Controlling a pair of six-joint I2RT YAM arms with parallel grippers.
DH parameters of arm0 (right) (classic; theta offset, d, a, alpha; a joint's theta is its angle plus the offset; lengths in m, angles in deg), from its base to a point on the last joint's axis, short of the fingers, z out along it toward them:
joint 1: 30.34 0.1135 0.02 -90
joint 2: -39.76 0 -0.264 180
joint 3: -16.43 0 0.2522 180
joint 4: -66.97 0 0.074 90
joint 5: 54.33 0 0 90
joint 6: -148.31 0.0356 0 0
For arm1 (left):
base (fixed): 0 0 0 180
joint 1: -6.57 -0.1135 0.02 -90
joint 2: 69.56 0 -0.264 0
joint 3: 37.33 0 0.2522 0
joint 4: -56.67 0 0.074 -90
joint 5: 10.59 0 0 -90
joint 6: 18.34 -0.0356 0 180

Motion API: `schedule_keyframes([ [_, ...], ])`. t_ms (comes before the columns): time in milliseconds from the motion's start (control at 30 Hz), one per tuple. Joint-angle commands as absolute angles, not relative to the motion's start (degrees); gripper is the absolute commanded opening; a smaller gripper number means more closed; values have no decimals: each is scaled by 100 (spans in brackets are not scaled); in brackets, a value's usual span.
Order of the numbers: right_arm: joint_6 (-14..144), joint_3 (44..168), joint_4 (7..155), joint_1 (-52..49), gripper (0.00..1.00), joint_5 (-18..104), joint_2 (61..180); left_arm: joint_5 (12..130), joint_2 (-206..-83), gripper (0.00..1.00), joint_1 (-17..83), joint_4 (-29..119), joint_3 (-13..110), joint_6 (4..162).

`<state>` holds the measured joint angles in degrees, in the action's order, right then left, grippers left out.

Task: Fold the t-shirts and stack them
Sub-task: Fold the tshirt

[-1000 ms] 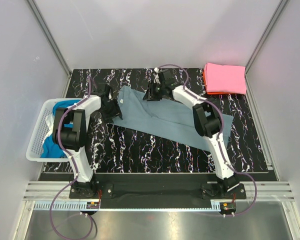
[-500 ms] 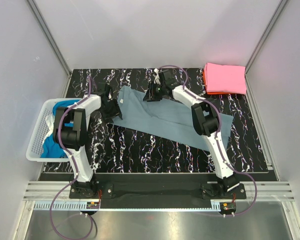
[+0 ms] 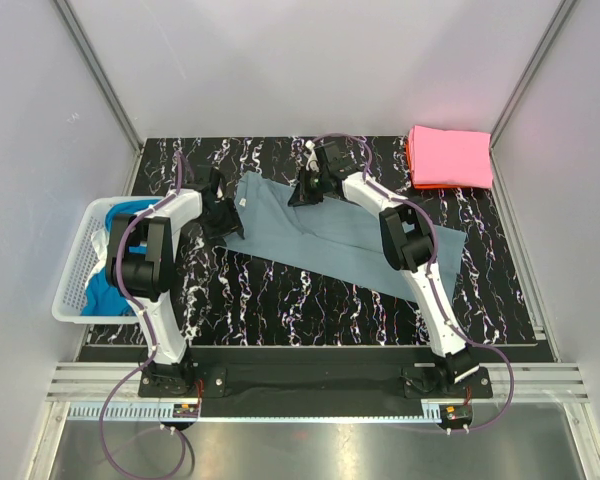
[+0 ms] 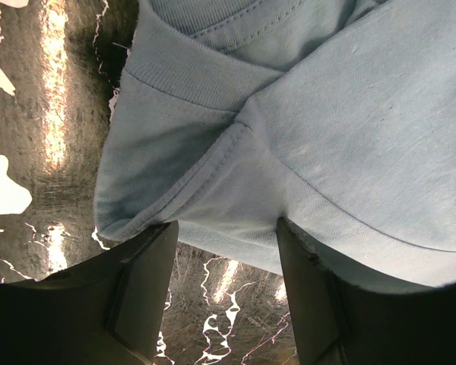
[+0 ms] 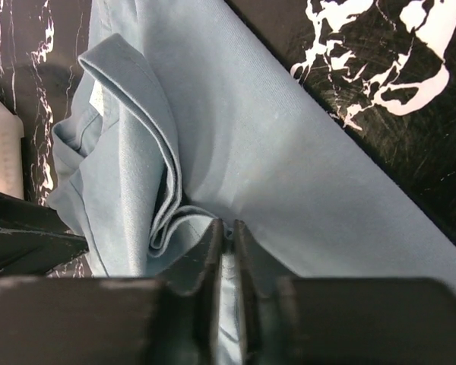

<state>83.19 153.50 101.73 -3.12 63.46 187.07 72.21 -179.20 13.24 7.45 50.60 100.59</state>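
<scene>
White plastic mesh made the basket point(image 3: 75, 262) at the left, with bright blue shirts point(image 3: 102, 290) crumpled inside, not yet folded. The left pincer point(image 3: 223, 212) stood open, its fingers point(image 4: 144, 289) either side of a corner of the grey-blue shirt point(image 3: 310, 235), which lay soft and rumpled across the middle of the marbled table point(image 3: 280, 300). The right pincer point(image 3: 305, 190) was nipped shut on a fold at its far edge. Far right, a pink shirt point(image 3: 450, 155) sat squarely folded on an orange-red one point(image 3: 408, 152): two done, I judged.
</scene>
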Motion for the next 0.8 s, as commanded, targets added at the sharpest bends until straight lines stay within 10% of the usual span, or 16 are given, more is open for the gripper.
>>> schedule_keyframes([
  [0, 8195, 15570, 10165, -248, 11, 6266, 18707, 7510, -17960, 61, 1272, 749, 5193, 10049],
  [767, 8160, 14823, 10683, -292, 0, 4526, 17573, 7932, -17995, 61, 1272, 574, 5228, 10049],
])
